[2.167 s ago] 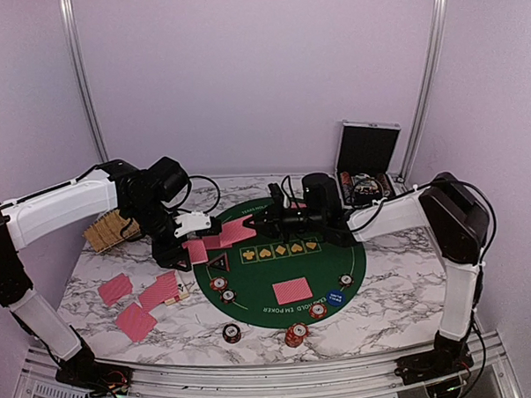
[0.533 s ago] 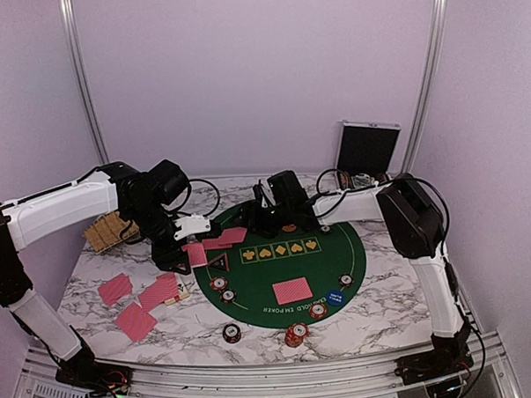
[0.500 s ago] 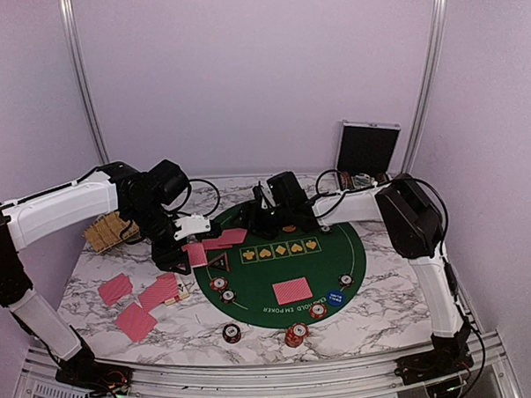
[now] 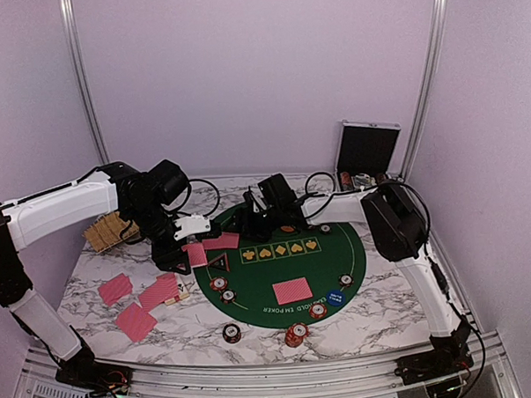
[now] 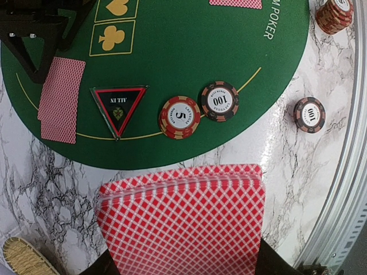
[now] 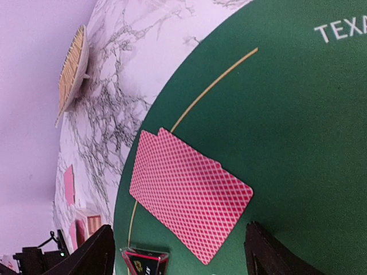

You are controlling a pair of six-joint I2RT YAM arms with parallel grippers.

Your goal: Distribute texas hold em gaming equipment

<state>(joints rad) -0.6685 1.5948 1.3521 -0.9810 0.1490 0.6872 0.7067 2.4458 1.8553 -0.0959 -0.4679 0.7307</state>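
For dealing, I grip the deck in the left end effector; the right end effector hangs spread, empty.

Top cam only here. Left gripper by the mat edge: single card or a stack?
Observer: A stack. The left wrist view shows the left gripper clamped on a squared-up deck, with its card edges in line.
Operator: Is the right gripper pinching the card under it?
Observer: No. In the right wrist view the right gripper is open, and the cards lie flat on the green mat, with neither side of it touching them as far as I can see.
Operator: Cards, plural?
Observer: Looks like two, clearly staggered: one overlaps the other only in part.
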